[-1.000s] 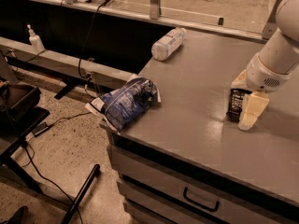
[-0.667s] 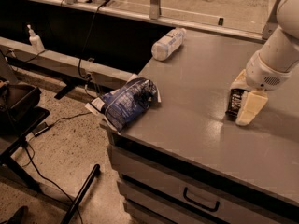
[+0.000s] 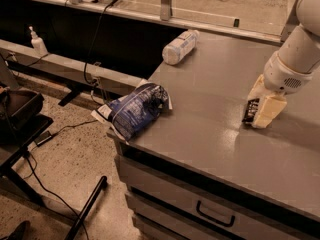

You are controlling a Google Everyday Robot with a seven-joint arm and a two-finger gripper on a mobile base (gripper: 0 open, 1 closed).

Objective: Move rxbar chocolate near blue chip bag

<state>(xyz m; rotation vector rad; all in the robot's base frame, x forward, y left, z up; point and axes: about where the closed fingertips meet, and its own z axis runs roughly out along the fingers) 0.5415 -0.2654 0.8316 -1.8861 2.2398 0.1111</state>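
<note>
The rxbar chocolate (image 3: 250, 111), a small black-wrapped bar, stands on edge at the right of the grey table (image 3: 210, 114). My gripper (image 3: 259, 104) is down at the table and shut on it, with a cream finger (image 3: 267, 111) on the bar's right and the other behind it. The bar's lower edge is at or just above the tabletop. The blue chip bag (image 3: 134, 109), crinkled dark-blue foil with white edges, lies at the table's left front corner and partly overhangs it. It is well to the left of the bar.
A clear plastic bottle (image 3: 179, 47) with a pale label lies on its side at the table's back left. A glass-railed ledge (image 3: 200, 14) runs behind the table. Drawers (image 3: 215, 214) are below the front edge. Cables, a chair (image 3: 15, 114) and a spray bottle (image 3: 37, 43) are on the left.
My gripper has closed on the bar and risen very slightly. The chip bag and bottle have not moved.
</note>
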